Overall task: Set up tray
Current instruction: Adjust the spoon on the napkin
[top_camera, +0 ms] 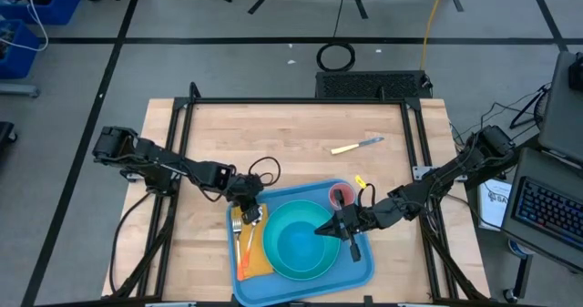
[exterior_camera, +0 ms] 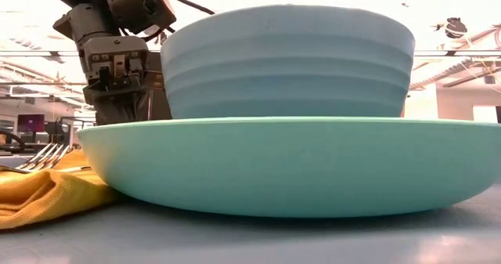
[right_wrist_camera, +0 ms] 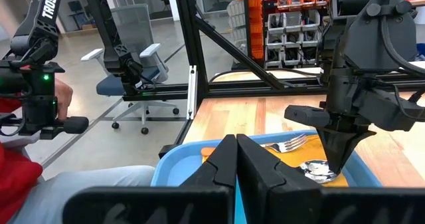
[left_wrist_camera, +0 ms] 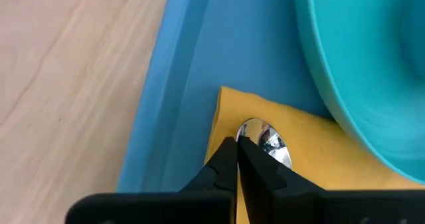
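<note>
Teal plate [exterior_camera: 290, 166] and bowl [exterior_camera: 288, 60] on blue tray [top_camera: 363, 263].

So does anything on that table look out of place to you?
One thing: a yellow-handled knife lies alone on the bare wood, far from the blue tray, where the fork and spoon already rest on the yellow napkin.
</note>
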